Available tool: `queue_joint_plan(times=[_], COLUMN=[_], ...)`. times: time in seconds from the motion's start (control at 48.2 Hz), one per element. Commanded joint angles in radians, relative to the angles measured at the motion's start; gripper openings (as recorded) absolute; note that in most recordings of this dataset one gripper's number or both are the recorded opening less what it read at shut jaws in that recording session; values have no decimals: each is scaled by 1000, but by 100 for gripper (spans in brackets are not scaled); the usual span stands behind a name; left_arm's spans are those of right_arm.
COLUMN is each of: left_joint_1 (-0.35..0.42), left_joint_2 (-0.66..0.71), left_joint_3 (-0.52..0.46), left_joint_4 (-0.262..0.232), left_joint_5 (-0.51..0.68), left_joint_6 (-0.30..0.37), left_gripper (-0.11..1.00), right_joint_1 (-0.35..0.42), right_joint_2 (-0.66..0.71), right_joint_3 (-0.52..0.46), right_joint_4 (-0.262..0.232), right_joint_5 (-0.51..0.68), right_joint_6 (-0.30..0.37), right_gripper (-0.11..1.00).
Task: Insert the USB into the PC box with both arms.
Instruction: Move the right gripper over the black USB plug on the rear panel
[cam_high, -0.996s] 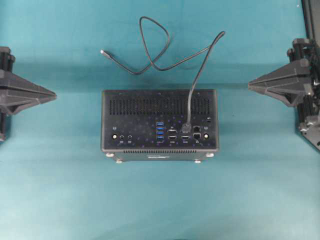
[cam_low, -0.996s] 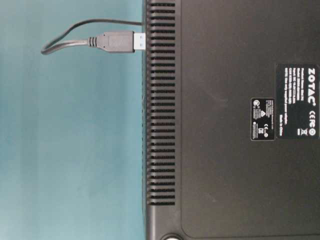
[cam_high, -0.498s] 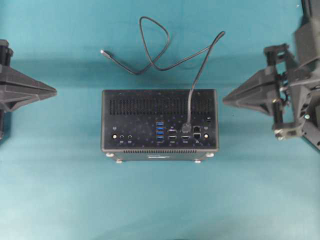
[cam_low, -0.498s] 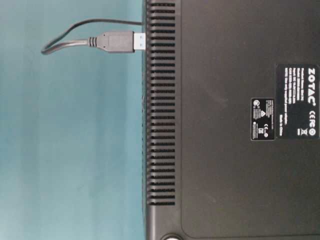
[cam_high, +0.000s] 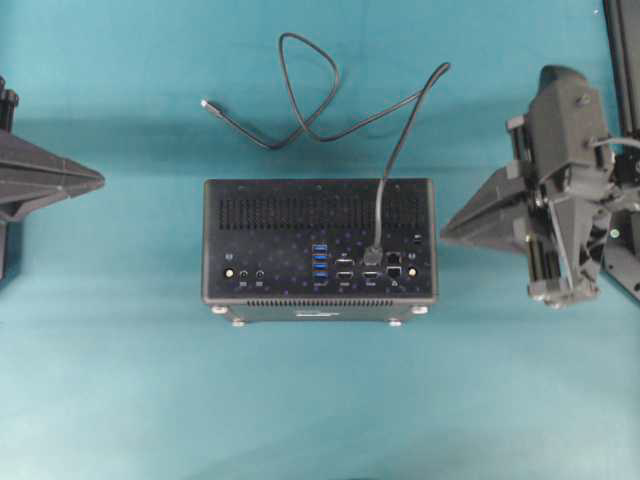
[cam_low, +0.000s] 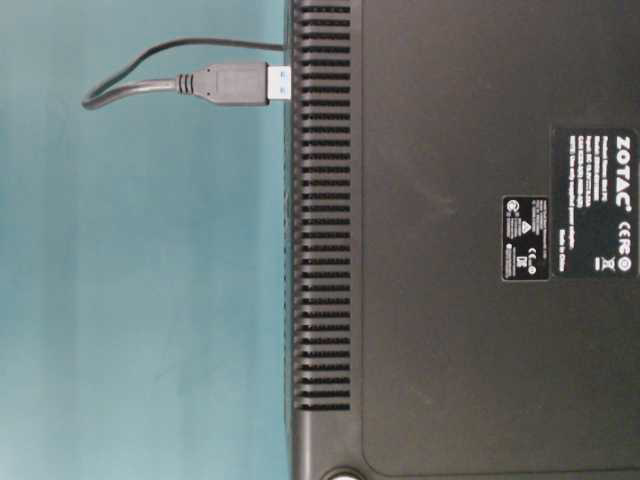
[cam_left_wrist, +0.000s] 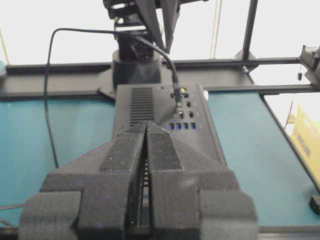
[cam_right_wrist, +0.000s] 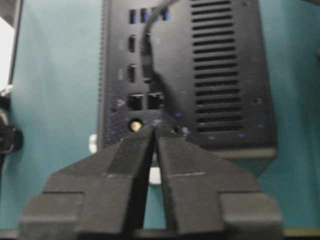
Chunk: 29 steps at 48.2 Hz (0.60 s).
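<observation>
The PC box (cam_high: 320, 215) lies in the middle of the teal mat with its port panel facing up. The USB (cam_high: 373, 254) stands on that panel beside the blue ports. At table level the USB (cam_low: 228, 83) has its blue tip against the PC box's (cam_low: 450, 300) face. My left gripper (cam_high: 101, 181) is shut and empty, well left of the box. My right gripper (cam_high: 444, 236) is shut and empty, just off the box's right side. The left wrist view shows the left gripper (cam_left_wrist: 146, 124), box (cam_left_wrist: 145, 102) and USB (cam_left_wrist: 177, 100). The right wrist view shows the right gripper (cam_right_wrist: 154, 126), box (cam_right_wrist: 220, 75) and USB (cam_right_wrist: 146, 65).
The thin black cable (cam_high: 310, 95) loops over the mat behind the box, and its small silver-tipped end (cam_high: 205, 103) lies at the back left. A black frame post (cam_high: 622, 40) stands at the right edge.
My right arm has swung in leftward and forward, bringing its shut tip close to the box's right side. My left gripper has drawn back slightly to the left. The USB and box have not moved.
</observation>
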Motion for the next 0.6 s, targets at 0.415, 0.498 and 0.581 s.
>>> queue_joint_plan(times=[0.415, 0.498, 0.581], left_joint_1=[-3, -2, -3], left_joint_2=[-23, -23, -23], left_joint_3=[15, 15, 15], left_joint_4=[3, 3, 3], left_joint_5=[-54, -52, -52], left_joint_6=[-3, -5, -8], left_gripper=[0, 0, 0], right_joint_1=[-3, -3, -2], right_joint_2=[175, 209, 242], right_joint_3=[-209, -261, -330], right_joint_4=[-11, -11, -8], right_joint_5=[117, 192, 276], right_joint_6=[67, 72, 74], right_gripper=[82, 79, 79])
